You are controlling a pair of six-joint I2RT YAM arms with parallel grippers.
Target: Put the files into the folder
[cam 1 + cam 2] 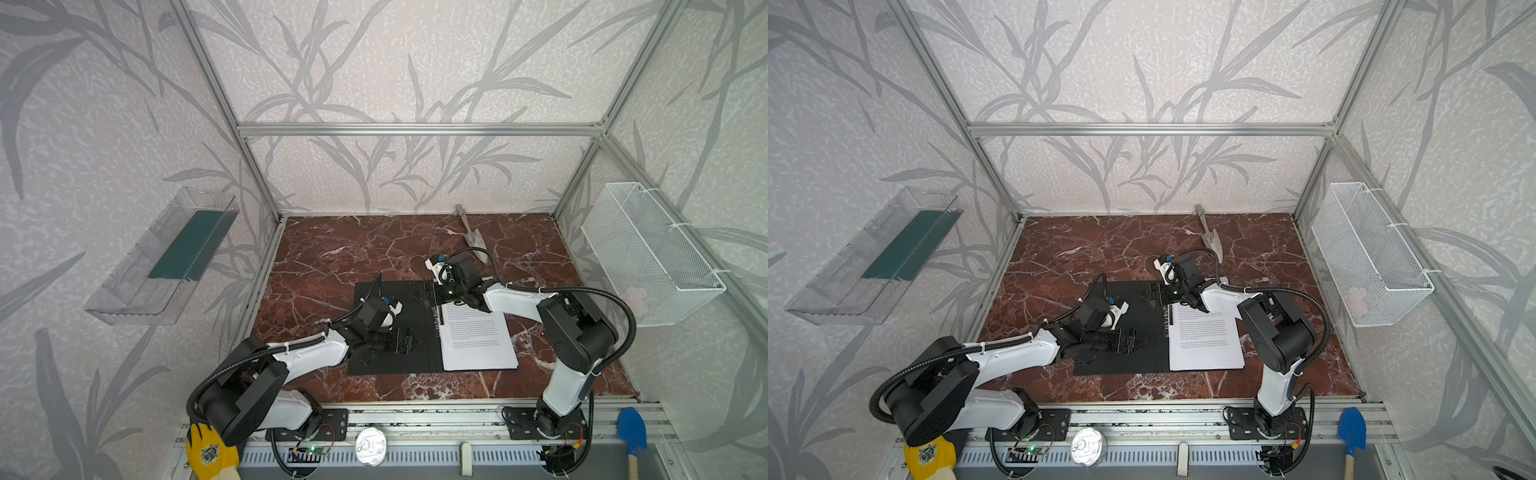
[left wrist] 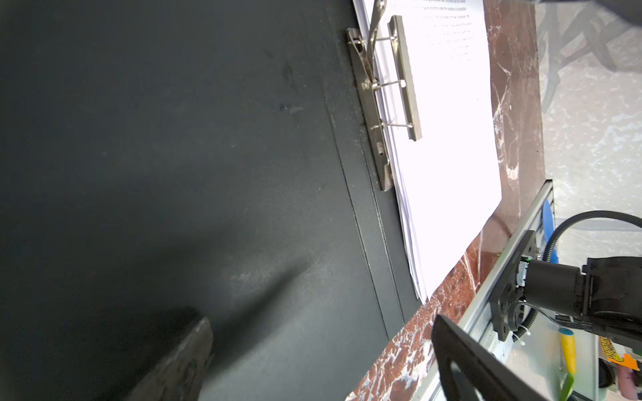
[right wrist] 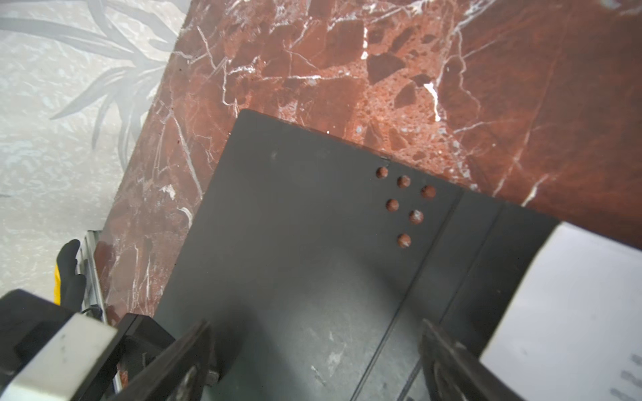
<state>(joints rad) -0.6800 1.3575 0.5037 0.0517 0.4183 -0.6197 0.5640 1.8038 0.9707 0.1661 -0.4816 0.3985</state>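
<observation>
The open folder (image 1: 409,363) lies flat on the table (image 1: 332,249), toward the front middle. The files (image 1: 478,340) lie stacked right of its spine, with the metal clip (image 1: 437,320) over their left edge. The left gripper (image 1: 415,341) is above the left cover, and the right gripper (image 1: 426,293) is above the spine's far end. Behind the folder, near the back wall, lies a hand trowel (image 1: 471,235). A wall tray (image 1: 124,299) on the left holds a flat pad (image 1: 191,245), and a wire basket (image 1: 652,253) hangs on the right. Along the front rail are a glove (image 1: 210,453), a round tin (image 1: 371,446) and a shovel (image 1: 631,428).
</observation>
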